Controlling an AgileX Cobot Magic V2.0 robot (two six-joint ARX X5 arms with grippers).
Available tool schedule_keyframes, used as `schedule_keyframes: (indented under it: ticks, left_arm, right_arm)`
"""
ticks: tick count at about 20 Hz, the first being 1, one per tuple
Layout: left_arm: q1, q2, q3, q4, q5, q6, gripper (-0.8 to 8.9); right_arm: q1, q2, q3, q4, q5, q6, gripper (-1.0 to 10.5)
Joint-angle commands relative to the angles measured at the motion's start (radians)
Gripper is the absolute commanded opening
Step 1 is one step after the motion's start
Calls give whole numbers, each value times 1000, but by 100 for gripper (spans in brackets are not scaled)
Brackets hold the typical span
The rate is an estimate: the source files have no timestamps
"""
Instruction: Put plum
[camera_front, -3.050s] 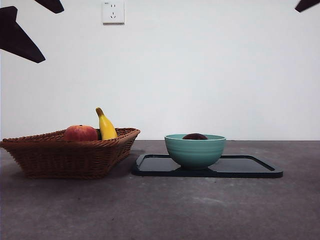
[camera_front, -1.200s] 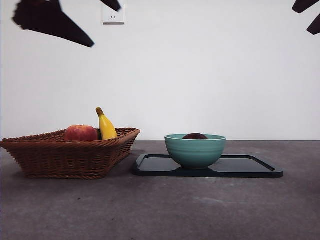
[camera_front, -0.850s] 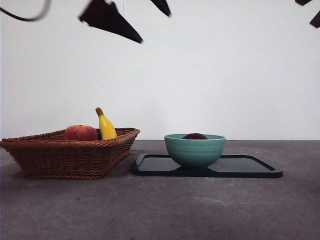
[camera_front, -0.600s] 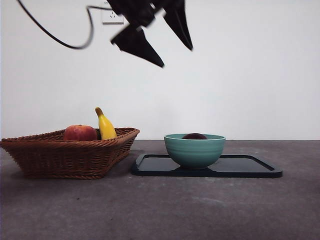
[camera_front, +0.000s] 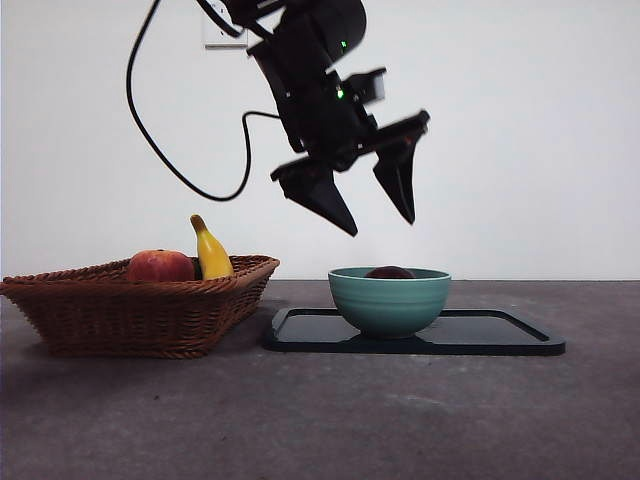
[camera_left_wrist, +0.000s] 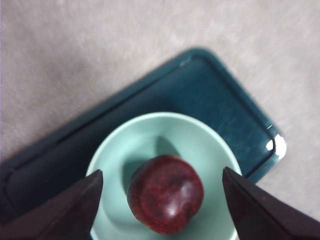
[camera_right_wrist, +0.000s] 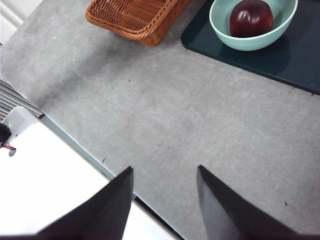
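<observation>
1. One plum (camera_left_wrist: 165, 193) lies in the green bowl (camera_left_wrist: 210, 150), which stands on the dark tray (camera_front: 500, 335); nothing is gripped yet.
2. The left gripper (camera_front: 375, 205) hangs just above the bowl, jaws spread wide and empty, the plum centred between them in the left wrist view.
3. Left to do, as I judge it: lower, close on the plum, lift it and set it down, probably in the wicker basket (camera_front: 130, 315), though the task names no place.
4. The basket, beside the tray, holds a red-orange fruit (camera_front: 160, 266) and a banana (camera_front: 211, 252); the bowl's rim may crowd the jaws.
5. The right gripper (camera_right_wrist: 165, 195) waits well apart, jaws open.
</observation>
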Motion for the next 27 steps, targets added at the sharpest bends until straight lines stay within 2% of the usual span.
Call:
schedule_keyframes:
  ticks: [1, 19, 22, 27]
  left_arm:
    - [-22, 47, 32, 8, -23, 47, 379]
    - [-48, 148, 32, 17, -24, 59, 372]
    - [-49, 148, 32, 2, -24, 59, 268]
    - [-48, 140, 47, -14, -24, 59, 269]
  right_arm:
    - [6, 2, 9, 5, -3, 5, 203]
    - [5, 2, 9, 6, -2, -4, 203]
    - [5, 2, 9, 7, -2, -6, 203]
    - [5, 2, 9, 6, 6, -17, 203]
